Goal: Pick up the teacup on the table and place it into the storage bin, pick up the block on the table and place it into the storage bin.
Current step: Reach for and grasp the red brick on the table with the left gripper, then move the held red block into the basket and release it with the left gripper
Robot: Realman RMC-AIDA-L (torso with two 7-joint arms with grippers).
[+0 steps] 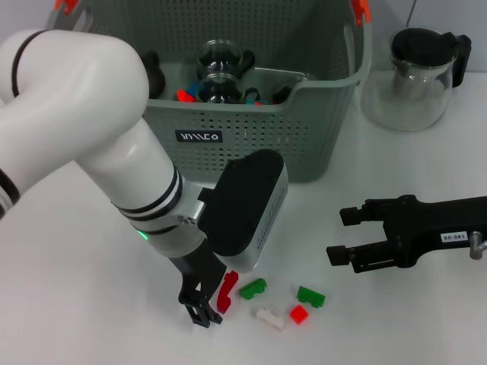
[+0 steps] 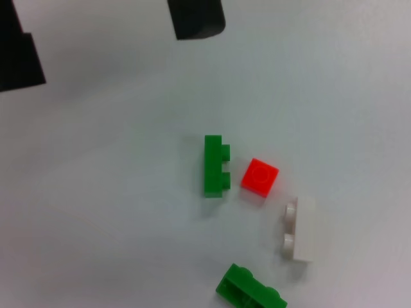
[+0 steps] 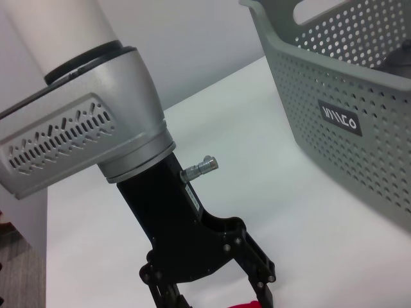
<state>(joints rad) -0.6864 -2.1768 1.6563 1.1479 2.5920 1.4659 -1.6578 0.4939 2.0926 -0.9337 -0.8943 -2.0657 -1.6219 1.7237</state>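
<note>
My left gripper [image 1: 214, 306] is low over the table's front edge, open around a long red block [image 1: 227, 291] that stands tilted on edge. The right wrist view shows this gripper [image 3: 212, 296] from behind, with a bit of the red block [image 3: 247, 303] between its fingers. Two green blocks [image 1: 253, 288] [image 1: 310, 296], a white one [image 1: 269, 317] and a small red one [image 1: 298, 313] lie just right of it. My right gripper [image 1: 341, 235] hovers open and empty farther right. The storage bin [image 1: 251, 144] behind holds two glass teacups [image 1: 221, 87].
A glass teapot [image 1: 417, 76] with a black lid stands at the back right beside the bin. The left wrist view shows the loose blocks, such as the green one [image 2: 217, 165] beside the red square [image 2: 260, 176], and the right gripper's dark fingers [image 2: 196, 16] beyond them.
</note>
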